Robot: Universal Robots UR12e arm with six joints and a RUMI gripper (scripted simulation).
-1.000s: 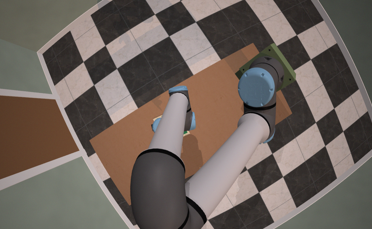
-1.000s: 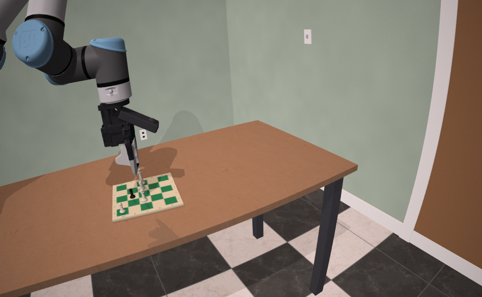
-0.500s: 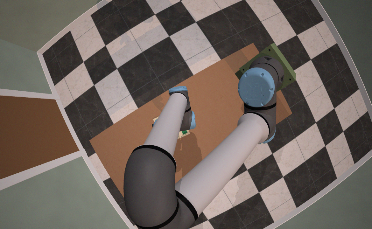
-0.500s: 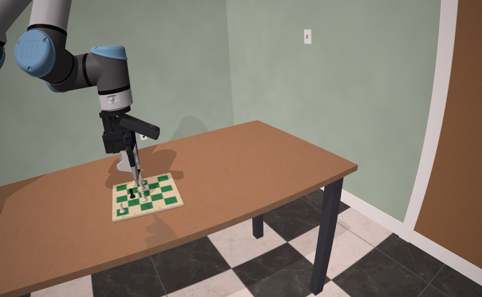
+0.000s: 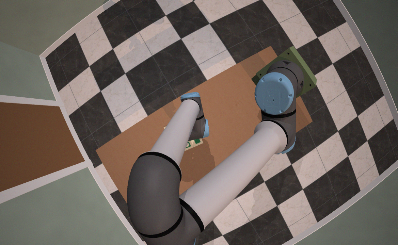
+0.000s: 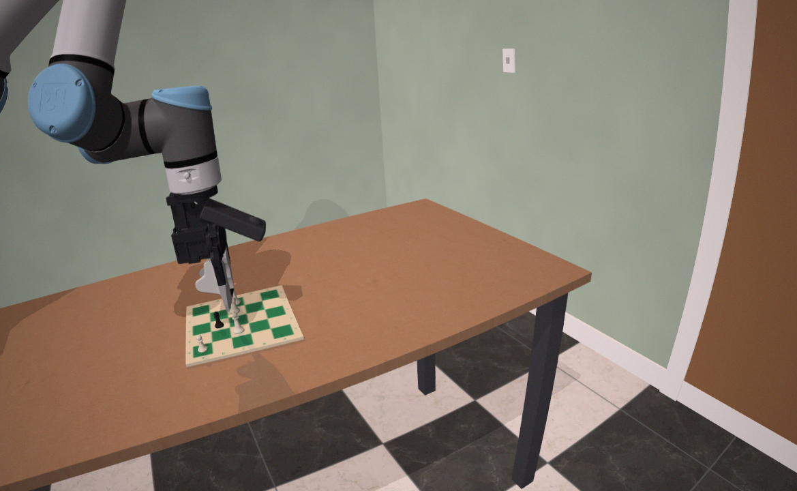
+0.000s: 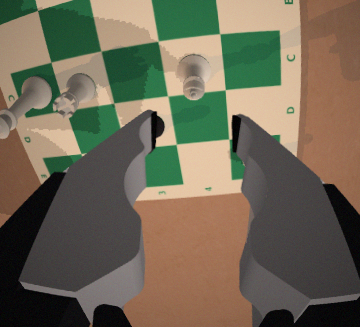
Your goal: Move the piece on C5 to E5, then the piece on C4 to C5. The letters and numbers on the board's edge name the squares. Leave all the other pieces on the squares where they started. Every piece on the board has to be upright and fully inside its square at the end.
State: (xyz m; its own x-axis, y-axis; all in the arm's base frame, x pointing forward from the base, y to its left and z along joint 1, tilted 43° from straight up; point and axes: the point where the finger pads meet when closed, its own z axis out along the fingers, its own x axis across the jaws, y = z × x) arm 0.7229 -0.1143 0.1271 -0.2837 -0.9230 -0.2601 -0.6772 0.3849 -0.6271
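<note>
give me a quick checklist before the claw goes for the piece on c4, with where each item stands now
1. white pawn upright on e5: ok
2. c5 square free to take a piece: ok
3. white piece on c4 upright and inside its square: ok
4. claw partly open with nothing held: ok
5. claw down around the c4 piece: not ok, the piece is not between the fingertips
6. room between the claw and the black piece: cannot tell, a finger hides most of it in the wrist view
</note>
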